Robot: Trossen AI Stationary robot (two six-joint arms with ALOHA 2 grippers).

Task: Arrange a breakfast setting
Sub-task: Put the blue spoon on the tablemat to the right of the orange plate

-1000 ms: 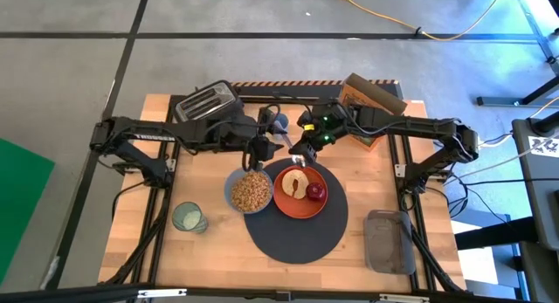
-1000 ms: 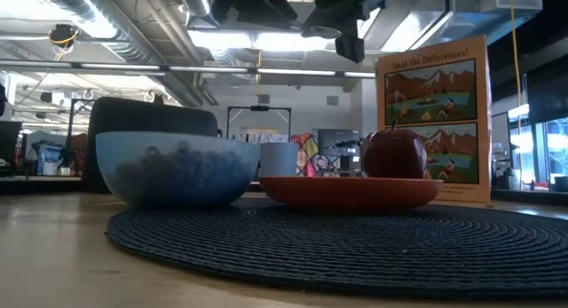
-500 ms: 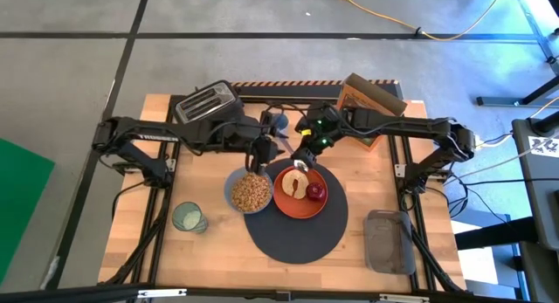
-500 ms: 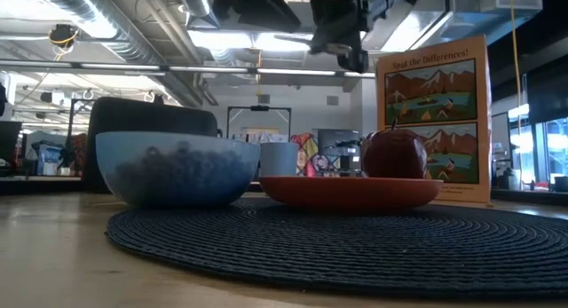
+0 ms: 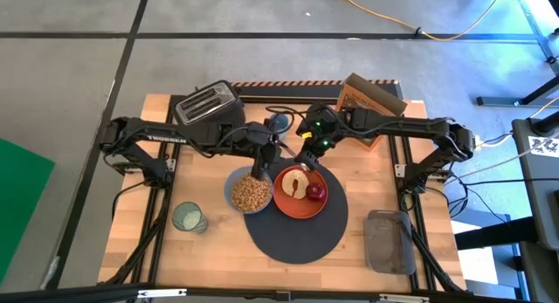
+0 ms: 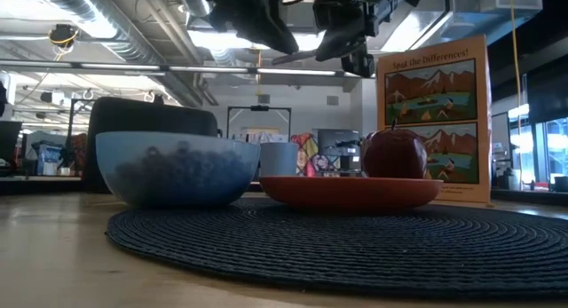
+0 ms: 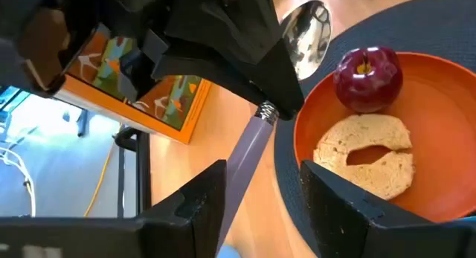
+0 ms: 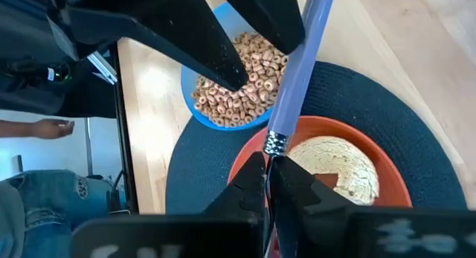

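A spoon with a pale violet handle and a metal bowl hangs in the air above the blue cereal bowl and the orange plate. My right gripper is shut on it. My left gripper is open, one finger on each side of the handle; whether a finger touches it I cannot tell. Toast and a red apple lie on the plate. Plate and bowl stand on the round dark mat. A green cup stands on the wood, left of the mat. My right gripper pinches the spoon between its two fingers at the metal neck, where the handle begins. The fingers slant down from the far right. The spoon is lifted clear, its handle running out past the fingertips toward my left gripper.
A black toaster stands at the far left and an orange cereal box at the far right. A small pale cup is behind the grippers. A grey tray lies at the near right.
Both grippers have come down a little over the bowl and plate. My left gripper has rolled and moved in around the spoon's handle. The spoon, kept in my right gripper, has tipped from nearly level to slanting.
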